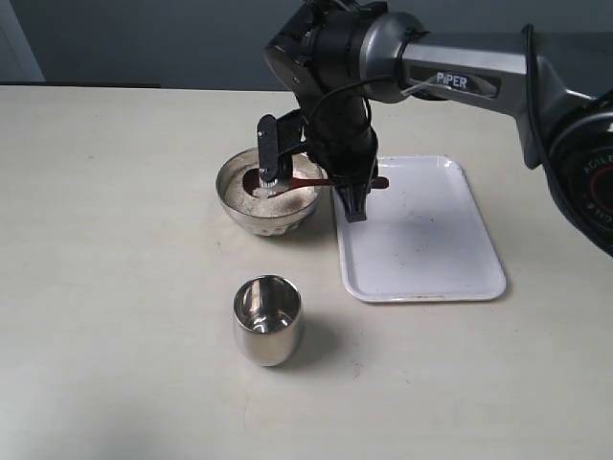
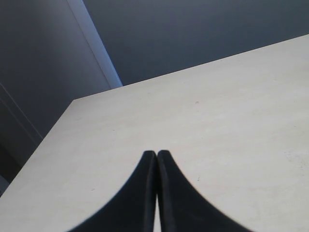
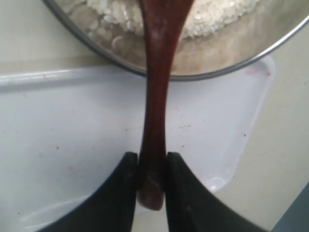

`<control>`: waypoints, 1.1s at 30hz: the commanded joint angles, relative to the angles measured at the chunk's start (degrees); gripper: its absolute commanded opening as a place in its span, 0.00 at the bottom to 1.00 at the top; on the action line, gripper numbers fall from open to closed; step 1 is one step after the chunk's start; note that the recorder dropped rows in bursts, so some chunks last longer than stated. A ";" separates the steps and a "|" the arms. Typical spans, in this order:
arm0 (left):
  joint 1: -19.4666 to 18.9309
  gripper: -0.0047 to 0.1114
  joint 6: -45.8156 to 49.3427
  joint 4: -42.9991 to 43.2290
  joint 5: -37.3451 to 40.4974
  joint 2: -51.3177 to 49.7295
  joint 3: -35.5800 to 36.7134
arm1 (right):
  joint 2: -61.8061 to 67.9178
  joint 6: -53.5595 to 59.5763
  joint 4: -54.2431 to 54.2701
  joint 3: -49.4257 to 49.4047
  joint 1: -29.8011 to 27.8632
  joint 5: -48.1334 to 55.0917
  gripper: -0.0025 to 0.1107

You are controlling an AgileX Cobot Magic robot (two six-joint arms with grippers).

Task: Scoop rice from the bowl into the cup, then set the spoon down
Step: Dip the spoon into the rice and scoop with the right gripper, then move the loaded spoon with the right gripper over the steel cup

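The exterior view takes in the whole layout. One metal bowl (image 1: 266,199) holds rice (image 1: 278,198). One steel cup (image 1: 267,319) stands upright on the desk (image 1: 115,287), apart from the bowl and nearer the camera. One white tray (image 1: 421,240) lies just beside the bowl. Only one arm shows there, reaching in from the right, and its right tool (image 1: 354,203) hangs over the tray's near-bowl edge. One wooden spoon (image 1: 308,181) runs level from that tool across the bowl's rim, its oval end down in the rice.

The right wrist view shows what the exterior view cannot. The right tool (image 3: 152,159) is clenched on the wooden spoon (image 3: 157,87), both dark fingers (image 3: 126,193) pressed against the slim handle close to its tip. The handle stretches away over the tray (image 3: 72,135) and crosses the rim of the metal bowl (image 3: 217,72), widening above the white grains of rice (image 3: 212,14). Small dark specks dot the tray's floor. The steel cup is out of this view.

The left wrist view alone shows the left tool (image 2: 156,155). Its two fingertips are pressed together with nothing between them, above bare desk (image 2: 217,121) near a corner, with a dark wall behind.
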State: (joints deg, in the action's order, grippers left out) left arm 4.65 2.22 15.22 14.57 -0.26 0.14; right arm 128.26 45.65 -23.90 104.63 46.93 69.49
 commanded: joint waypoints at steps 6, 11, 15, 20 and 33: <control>0.03 0.04 -0.17 -0.12 -0.39 0.26 -0.14 | -1.91 -2.13 3.67 0.45 -0.27 0.47 0.02; 0.03 0.04 -0.17 -0.12 -0.39 0.26 -0.14 | -4.10 -2.53 5.37 0.45 -0.27 0.47 0.02; 0.03 0.04 -0.17 -0.12 -0.39 0.26 -0.14 | -5.93 -3.08 8.19 0.45 -0.27 0.47 0.02; 0.03 0.04 -0.17 -0.12 -0.39 0.26 -0.14 | -8.26 -4.36 8.19 -4.11 -0.27 0.47 0.02; 0.03 0.04 -0.17 -0.12 -0.39 0.26 -0.14 | -18.89 -6.88 14.58 -21.32 0.12 0.47 0.02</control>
State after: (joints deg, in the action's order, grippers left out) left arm 4.65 2.22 15.22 14.57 -0.26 0.14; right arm 112.09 40.03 -10.65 85.58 46.93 69.74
